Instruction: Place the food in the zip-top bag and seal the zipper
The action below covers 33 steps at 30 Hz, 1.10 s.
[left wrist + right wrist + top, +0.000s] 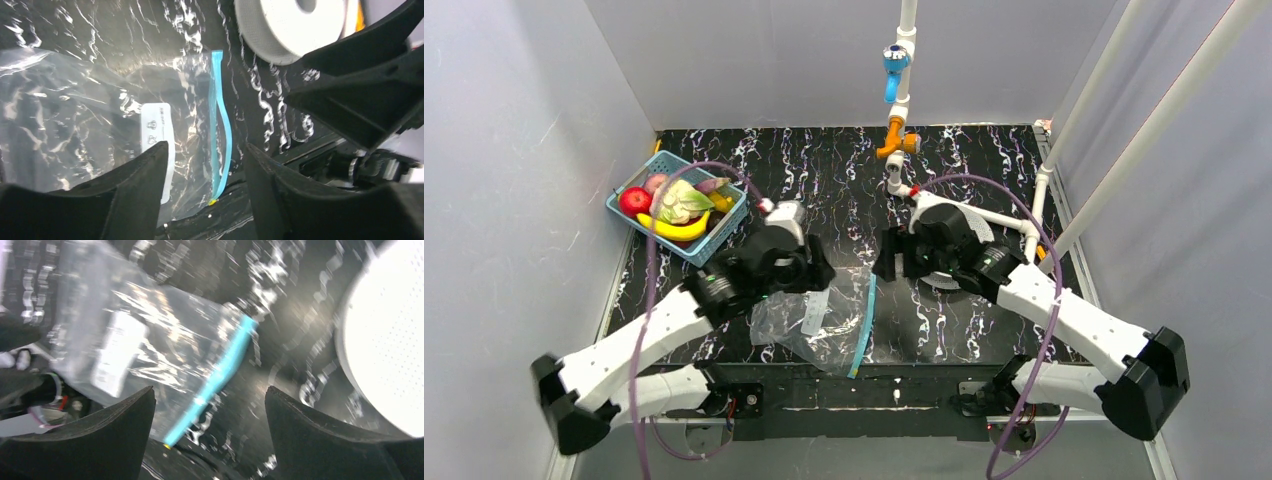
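Top external view: the zip-top bag (809,322) lies flat on the black marbled table (824,170) at about 6 o'clock, close to the near edge, between the two arms. Its white label (814,312) faces up, and the zipper (864,325) runs along the bag's 3 o'clock side, from 12 toward 6. The food is well apart from it, at 10 o'clock: a yellow banana (679,230), a red apple (634,201) and other pieces piled in the blue lattice basket (724,242).

The left gripper (809,270) hangs over the bag's 12 o'clock edge. The right gripper (894,258) sits just beside the zipper's far end, at about 1 o'clock from the bag, with a white round object (959,275) partly hidden beneath its arm.

In the left wrist view the left gripper (204,150) has its fingers apart, with nothing clamped; the bag shows in the gap behind them. There the teal strip divides into two lines that bow away from each other toward the near end.

In the right wrist view, which is blurred, the right gripper (209,392) stands wide apart and holds nothing, the zipper slanting across the gap between its fingers
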Tool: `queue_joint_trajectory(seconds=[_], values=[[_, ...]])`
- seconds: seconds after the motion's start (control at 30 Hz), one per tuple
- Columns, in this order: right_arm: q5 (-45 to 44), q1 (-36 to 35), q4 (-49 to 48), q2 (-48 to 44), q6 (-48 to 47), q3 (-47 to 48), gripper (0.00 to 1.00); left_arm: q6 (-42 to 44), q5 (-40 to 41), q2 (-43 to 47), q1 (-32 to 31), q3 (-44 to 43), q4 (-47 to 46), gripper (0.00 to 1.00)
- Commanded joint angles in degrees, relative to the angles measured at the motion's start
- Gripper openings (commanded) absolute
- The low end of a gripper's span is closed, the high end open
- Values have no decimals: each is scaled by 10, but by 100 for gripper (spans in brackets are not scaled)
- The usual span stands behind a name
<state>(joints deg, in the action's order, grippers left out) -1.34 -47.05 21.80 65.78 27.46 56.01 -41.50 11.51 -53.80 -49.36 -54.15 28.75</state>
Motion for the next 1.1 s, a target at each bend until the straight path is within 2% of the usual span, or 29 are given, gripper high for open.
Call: queue_joint_trajectory(seconds=[0.0, 0.13, 0.2, 0.27, 0.3, 0.37, 0.47, 0.6, 0.87, 0.97, 1.07], values=[[34, 62, 37, -67, 57, -62, 86, 7, 65, -137, -106, -47, 8, 60], [-83, 87, 78, -146, 81, -93, 88, -27, 235, -324, -201, -179, 152, 66], [-154, 98, 111, -179, 111, -104, 89, -52, 311, -421, -240, -262, 239, 73], [-183, 114, 131, -214, 139, -119, 91, -85, 376, -507, -269, -356, 326, 81], [-189, 121, 134, -234, 149, -129, 91, -97, 386, -543, -277, -385, 363, 82], [-194, 134, 133, -269, 166, -149, 92, -96, 390, -588, -289, -411, 380, 82], [-185, 150, 129, -300, 177, -164, 92, -99, 380, -602, -298, -400, 361, 82], [-172, 158, 129, -295, 170, -165, 93, -131, 393, -589, -301, -358, 357, 81], [-106, 173, 96, -258, 166, -172, 93, -127, 375, -582, -301, -311, 326, 58], [-95, 175, 87, -254, 164, -172, 92, -122, 372, -594, -301, -305, 320, 57], [-85, 176, 81, -251, 163, -174, 92, -119, 372, -604, -301, -307, 322, 62]])
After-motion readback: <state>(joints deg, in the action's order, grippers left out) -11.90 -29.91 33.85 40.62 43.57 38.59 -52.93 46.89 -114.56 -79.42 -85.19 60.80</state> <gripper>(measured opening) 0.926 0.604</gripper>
